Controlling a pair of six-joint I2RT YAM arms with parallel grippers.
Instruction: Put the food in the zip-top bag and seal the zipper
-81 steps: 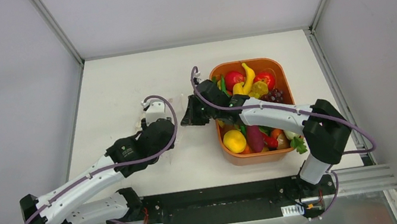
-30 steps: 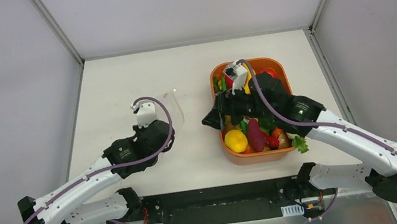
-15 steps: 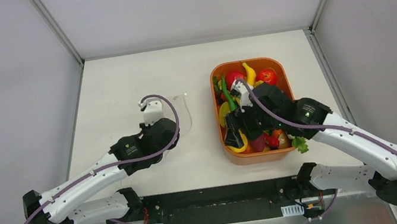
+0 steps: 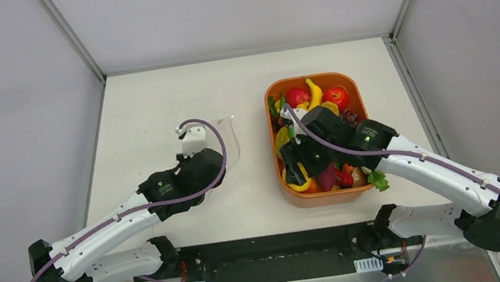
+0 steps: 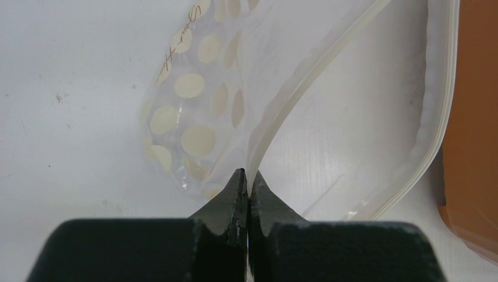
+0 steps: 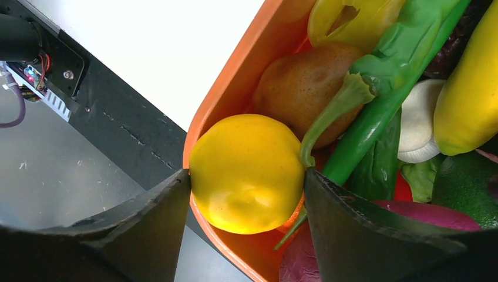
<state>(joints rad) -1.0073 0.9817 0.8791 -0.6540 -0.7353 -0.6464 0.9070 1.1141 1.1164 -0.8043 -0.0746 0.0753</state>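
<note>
The zip-top bag (image 5: 194,117), clear with white dots, lies on the white table left of the tray; in the top view it is a faint clear sheet (image 4: 230,142). My left gripper (image 5: 247,173) is shut on its zipper (image 5: 293,88), holding one lip up so the mouth gapes. The food fills the orange tray (image 4: 266,108). My right gripper (image 6: 246,176) reaches into the tray's near left corner, a finger pressed on each side of a yellow lemon (image 6: 246,173). The lemon still rests among the other pieces, against the tray wall (image 6: 235,82).
Around the lemon lie a brown potato (image 6: 305,82), a long green pepper (image 6: 382,100), a yellow banana (image 6: 470,88) and a purple piece (image 6: 428,214). Red tomatoes (image 4: 336,95) sit at the tray's far end. The black base rail (image 6: 117,135) runs just beyond the tray's near edge.
My right arm swung from beside the bag back over the tray, moved to its near left corner, and its jaws narrowed onto the lemon. My left gripper closed on the bag, shifting slightly.
</note>
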